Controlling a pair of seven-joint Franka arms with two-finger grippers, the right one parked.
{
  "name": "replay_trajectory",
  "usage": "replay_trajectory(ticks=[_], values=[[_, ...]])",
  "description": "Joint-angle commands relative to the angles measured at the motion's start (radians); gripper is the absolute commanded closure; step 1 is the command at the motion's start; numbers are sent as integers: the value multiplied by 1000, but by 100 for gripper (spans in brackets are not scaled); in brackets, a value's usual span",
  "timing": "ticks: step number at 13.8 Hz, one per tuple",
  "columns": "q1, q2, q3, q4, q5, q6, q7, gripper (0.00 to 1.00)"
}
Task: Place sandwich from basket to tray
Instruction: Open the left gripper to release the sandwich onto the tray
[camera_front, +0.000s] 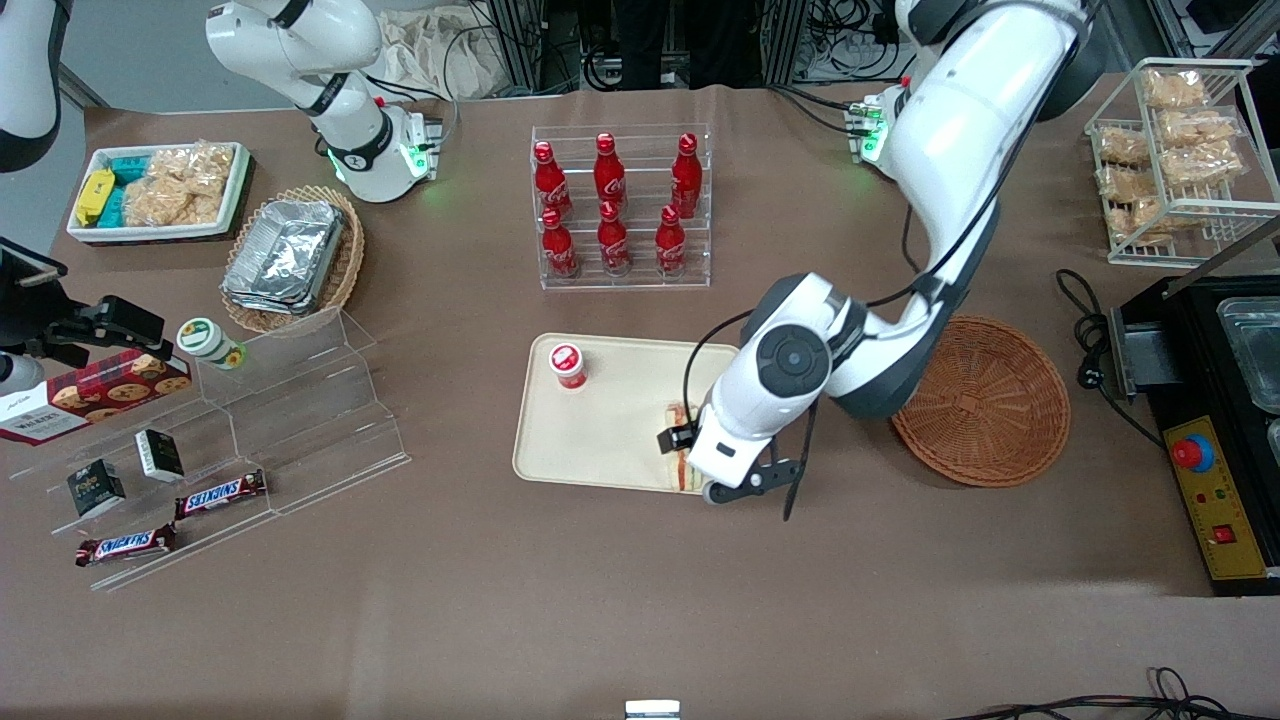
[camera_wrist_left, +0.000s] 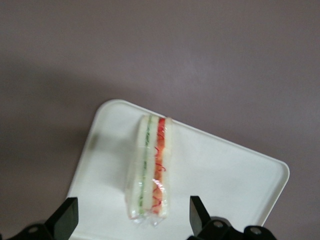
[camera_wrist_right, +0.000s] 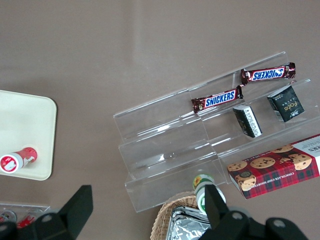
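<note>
From my remote station I found the gripper (camera_wrist_left: 131, 220) directly above the tray's corner nearest the basket, its two fingers (camera_wrist_left: 65, 216) spread wide and holding nothing. In the left wrist view the fingers stood clear on either side of the sandwich (camera_wrist_left: 150, 167), with visible gaps to the wrapping on both flanks; I saw no contact.

The sandwich lay on the tray (camera_wrist_left: 225, 170), resting on its long edge with the green and red filling layers facing the wrist camera, close to the tray's rim on the side nearer the front camera. In the front view only a slice of the sandwich (camera_front: 681, 470) showed, the arm's wrist covering the rest.

The tray (camera_front: 600, 440) also carried a small red-capped cup (camera_front: 567, 365), well apart from the sandwich and farther from the front camera. The basket (camera_front: 982, 400) sat beside the tray toward the working arm's end of the surface, and I noted nothing inside it.

My assessment: the transfer itself appeared complete, since the sandwich sat on the tray and the basket held nothing. The wide fingers suggested release was done. What remained, in my judgement, was only to lift the gripper straight up clear of the sandwich without brushing the wrapping, and to retire the arm. The sandwich's closeness to the rim was the one point I would flag.
</note>
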Motion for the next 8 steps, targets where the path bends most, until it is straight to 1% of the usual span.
replay_trajectory(ticks=[1, 2, 4, 8], values=[[6, -161, 33, -29, 84, -177, -12, 0], [17, -200, 33, -29, 100, -228, -2, 0], [57, -255, 33, -30, 88, -271, 68, 0], [120, -309, 33, -29, 89, -340, 190, 0]])
